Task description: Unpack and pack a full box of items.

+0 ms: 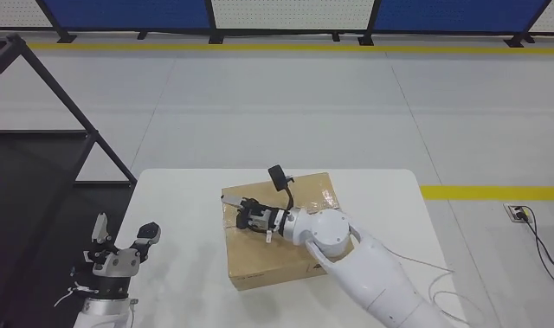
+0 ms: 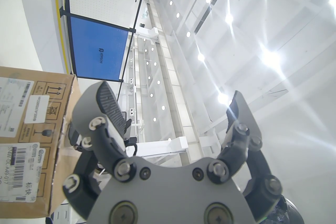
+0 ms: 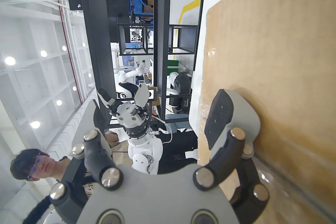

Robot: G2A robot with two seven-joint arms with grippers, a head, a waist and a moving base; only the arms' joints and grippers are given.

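At the table's [image 1: 186,280] left edge the left gripper [image 1: 121,246] points upward, jaws spread wide and holding nothing, well apart from the box [image 1: 260,263]. The box sits mid-table, flaps closed and sealed with clear tape [image 3: 278,175]. Over its left part the right gripper [image 1: 251,215] lies low across the lid, also spread and empty, with one finger [image 3: 223,114] flat against the cardboard beside the tape. A full box is probably heavy, so it is better opened where it stands than lifted. The cardboard looks stiff, though the lid may give under pressure. The tape looks slick, so the best hold is likely a flap edge at the seam.
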